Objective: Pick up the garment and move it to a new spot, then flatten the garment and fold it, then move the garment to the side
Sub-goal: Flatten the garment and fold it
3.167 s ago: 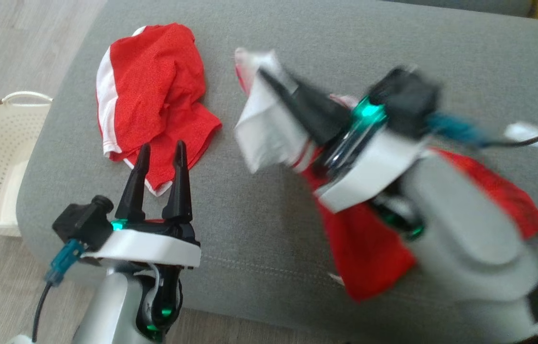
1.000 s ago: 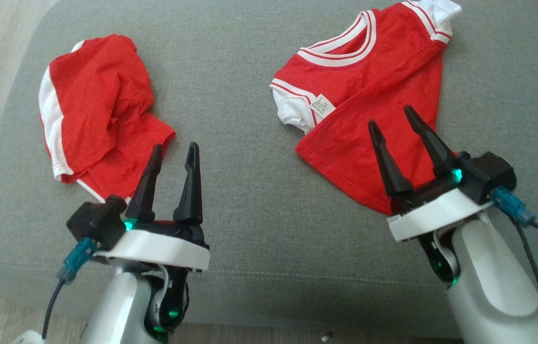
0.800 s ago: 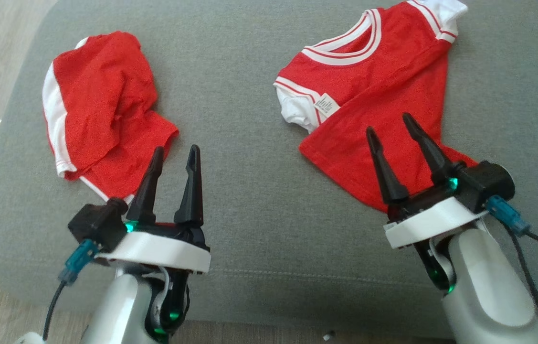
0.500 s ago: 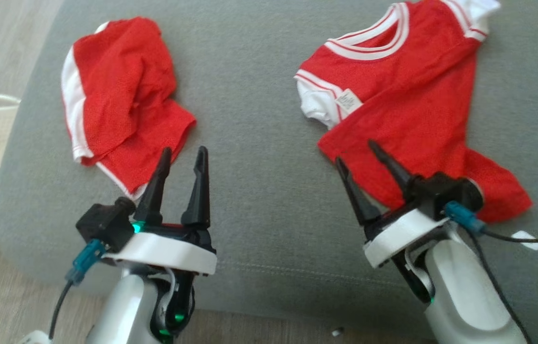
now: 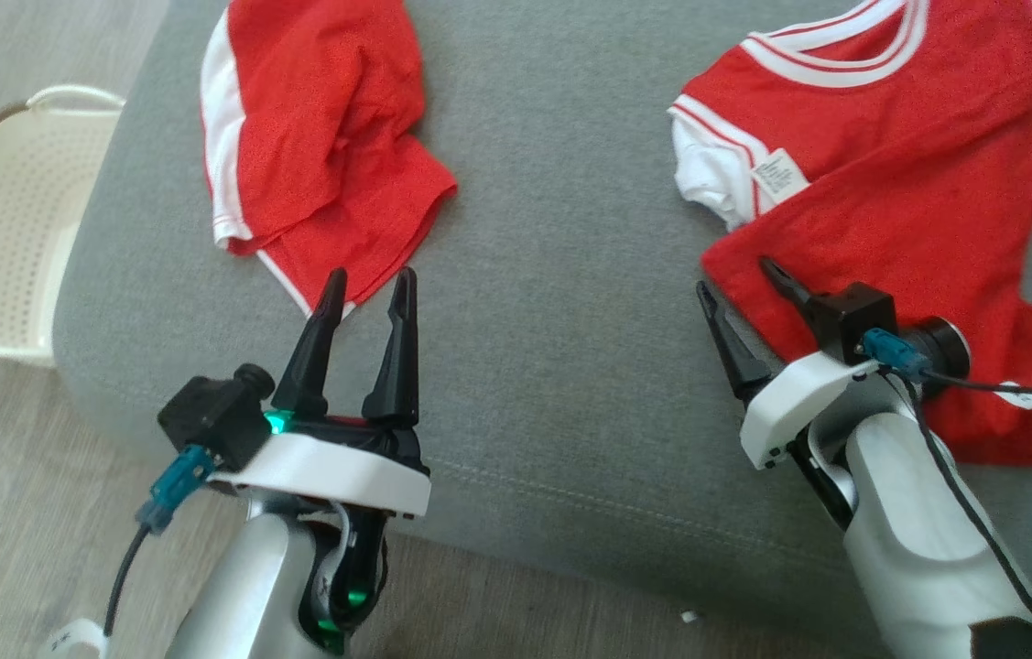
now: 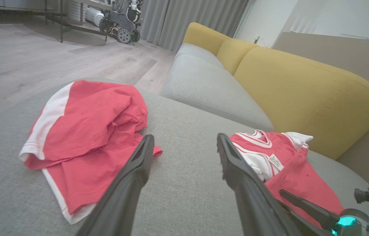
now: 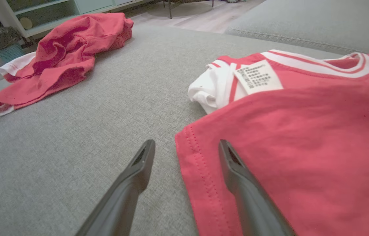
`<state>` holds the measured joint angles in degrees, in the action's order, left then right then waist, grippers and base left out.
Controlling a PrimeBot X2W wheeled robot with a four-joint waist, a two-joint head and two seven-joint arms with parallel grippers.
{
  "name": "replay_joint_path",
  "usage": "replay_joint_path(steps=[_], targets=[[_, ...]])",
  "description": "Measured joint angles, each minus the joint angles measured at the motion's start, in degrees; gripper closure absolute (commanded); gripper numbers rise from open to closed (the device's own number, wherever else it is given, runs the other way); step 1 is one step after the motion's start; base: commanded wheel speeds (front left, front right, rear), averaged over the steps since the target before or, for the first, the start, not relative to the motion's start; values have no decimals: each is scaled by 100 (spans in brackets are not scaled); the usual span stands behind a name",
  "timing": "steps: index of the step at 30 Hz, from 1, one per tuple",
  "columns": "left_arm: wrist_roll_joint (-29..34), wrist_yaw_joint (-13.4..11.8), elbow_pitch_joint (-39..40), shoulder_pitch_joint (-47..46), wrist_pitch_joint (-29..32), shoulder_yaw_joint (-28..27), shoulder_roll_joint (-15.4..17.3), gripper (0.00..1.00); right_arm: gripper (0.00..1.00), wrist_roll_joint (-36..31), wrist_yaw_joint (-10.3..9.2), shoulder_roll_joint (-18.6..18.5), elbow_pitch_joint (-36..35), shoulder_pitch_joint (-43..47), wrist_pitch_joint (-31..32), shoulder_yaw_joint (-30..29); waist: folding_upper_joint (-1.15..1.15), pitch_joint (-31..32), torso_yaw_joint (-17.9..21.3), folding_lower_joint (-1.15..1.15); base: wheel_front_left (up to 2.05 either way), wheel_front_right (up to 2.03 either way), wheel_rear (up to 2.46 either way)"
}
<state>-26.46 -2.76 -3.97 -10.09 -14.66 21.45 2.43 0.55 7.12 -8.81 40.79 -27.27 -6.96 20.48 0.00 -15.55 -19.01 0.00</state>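
At the far left, the head view catches a cream perforated basket on the floor beside the grey sofa cushion. A crumpled red garment lies on the cushion's left part. The left end effector is released and empty, just short of its hem. Further right the red T-shirt lies spread. The right end effector, fingers apart and holding nothing, straddles its near hem corner. The right wrist view makes the printed label plain, and the left wrist view takes in the yellow backrest.
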Motion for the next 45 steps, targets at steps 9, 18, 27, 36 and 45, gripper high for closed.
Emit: replay_joint_path(steps=[9,18,27,36,45], targets=[[0,-81,65,-6,0,23,0,0,0,-136,0,36,604,-311,9,-99,0,-217,-194,0,0,0,0],[0,-129,80,-127,0,63,-1,0,0,-248,19,138,934,-626,-82,-367,0,-329,-177,0,0,0,0],[0,-129,64,-193,0,89,-1,0,100,-248,16,208,1290,-847,-141,-347,0,-321,-70,0,0,0,0],[123,-76,-20,-166,0,-20,0,0,100,-4,16,299,1007,-817,-370,282,0,4,298,0,0,0,0],[211,-19,-38,-40,0,-64,1,0,100,740,16,-1107,-772,-1550,461,-18,0,307,839,0,0,0,0]])
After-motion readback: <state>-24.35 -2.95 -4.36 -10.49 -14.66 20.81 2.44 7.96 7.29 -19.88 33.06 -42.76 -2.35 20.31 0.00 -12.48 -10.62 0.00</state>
